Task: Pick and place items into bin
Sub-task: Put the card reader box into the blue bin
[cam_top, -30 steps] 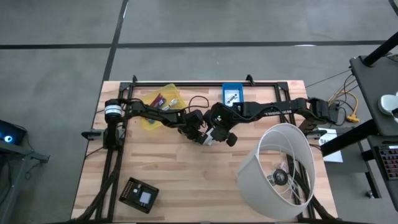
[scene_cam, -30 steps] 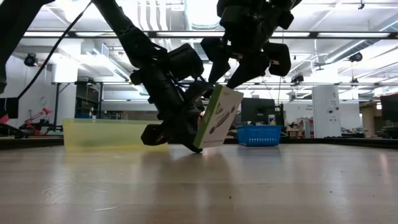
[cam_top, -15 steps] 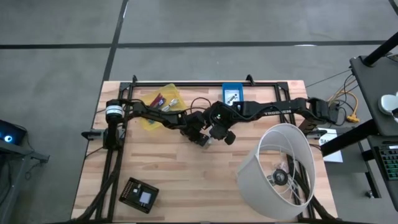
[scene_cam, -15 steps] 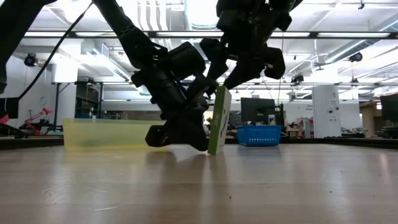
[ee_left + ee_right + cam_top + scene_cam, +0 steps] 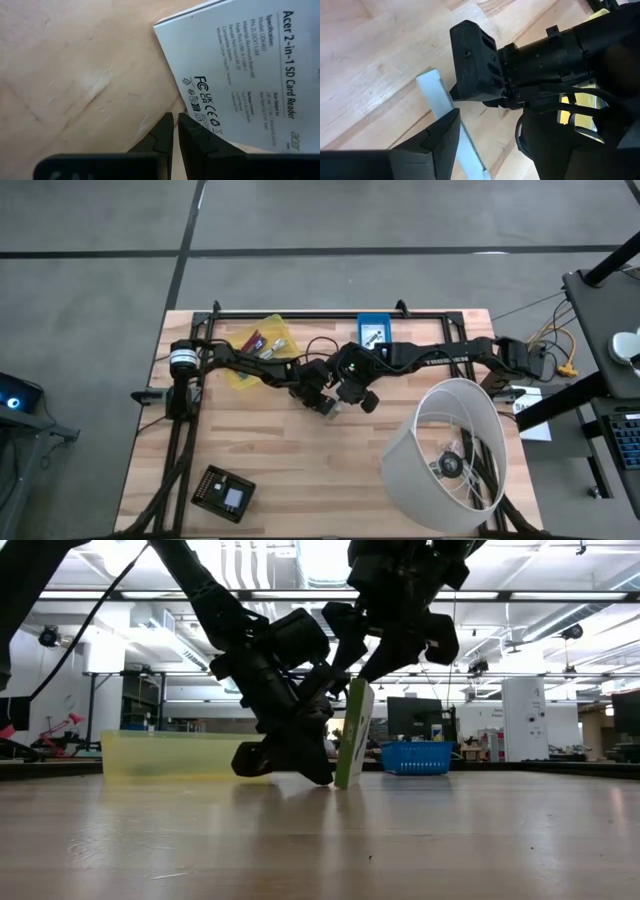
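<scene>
A white printed packet (image 5: 353,735) stands almost upright on its lower edge at the table's middle. In the left wrist view its printed face (image 5: 240,65) fills the right part, and in the right wrist view its thin top edge (image 5: 435,92) shows. My left gripper (image 5: 322,772) is shut and low at the packet's foot, on the packet's left. My right gripper (image 5: 375,665) is open above the packet's top edge. Other items lie in the yellow bin (image 5: 255,345). My left gripper's shut fingertips (image 5: 173,120) are against the lower part of the packet's printed face (image 5: 200,107), coming slanting down from the table's left. The packet stands on its lower edge (image 5: 342,783). My right gripper comes from above. One finger (image 5: 442,135) lies beside the packet's top edge (image 5: 462,132), on one face. The other finger shows at the right, apart from the packet.
A blue bin (image 5: 373,330) sits at the far edge next to the yellow bin. The big white lampshade (image 5: 450,455) lies on the right near side. A flat black square device (image 5: 223,492) is at the near left. Bare wood (image 5: 300,460) lies in front of the grippers.
The packet has tipped from leaning toward the table's right to almost upright, with its lower edge staying on the table. My left gripper has slid a little toward the right along the table. My right gripper has shifted slightly toward the left above it.
</scene>
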`<act>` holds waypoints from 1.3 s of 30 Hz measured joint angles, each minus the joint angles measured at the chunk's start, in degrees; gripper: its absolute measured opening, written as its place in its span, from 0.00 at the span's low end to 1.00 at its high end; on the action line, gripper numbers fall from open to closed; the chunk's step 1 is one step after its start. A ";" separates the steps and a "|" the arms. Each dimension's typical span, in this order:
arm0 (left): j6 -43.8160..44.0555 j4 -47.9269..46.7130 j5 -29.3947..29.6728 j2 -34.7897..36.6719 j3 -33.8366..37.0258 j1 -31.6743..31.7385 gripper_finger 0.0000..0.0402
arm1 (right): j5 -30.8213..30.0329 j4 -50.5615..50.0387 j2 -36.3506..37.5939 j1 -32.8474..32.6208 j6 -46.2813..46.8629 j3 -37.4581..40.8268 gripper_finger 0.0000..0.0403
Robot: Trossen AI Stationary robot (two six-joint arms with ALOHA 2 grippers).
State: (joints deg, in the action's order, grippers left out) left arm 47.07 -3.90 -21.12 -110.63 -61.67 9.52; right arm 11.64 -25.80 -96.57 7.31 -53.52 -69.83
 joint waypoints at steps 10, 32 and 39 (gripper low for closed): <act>-0.02 0.00 -0.07 0.09 0.07 0.04 0.03 | 0.15 0.04 0.39 0.01 1.03 -0.17 0.50; 0.33 1.89 -0.24 0.17 0.16 -0.24 0.03 | 0.39 -17.46 0.83 0.93 -5.06 6.06 0.50; 0.55 6.30 0.02 0.20 -0.27 -0.24 0.03 | 0.43 -18.71 0.83 0.79 -5.12 12.02 0.50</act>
State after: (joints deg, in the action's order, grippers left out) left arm 47.62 2.39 -21.10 -110.43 -61.94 9.28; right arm 12.07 -44.51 -95.74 8.10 -58.64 -57.81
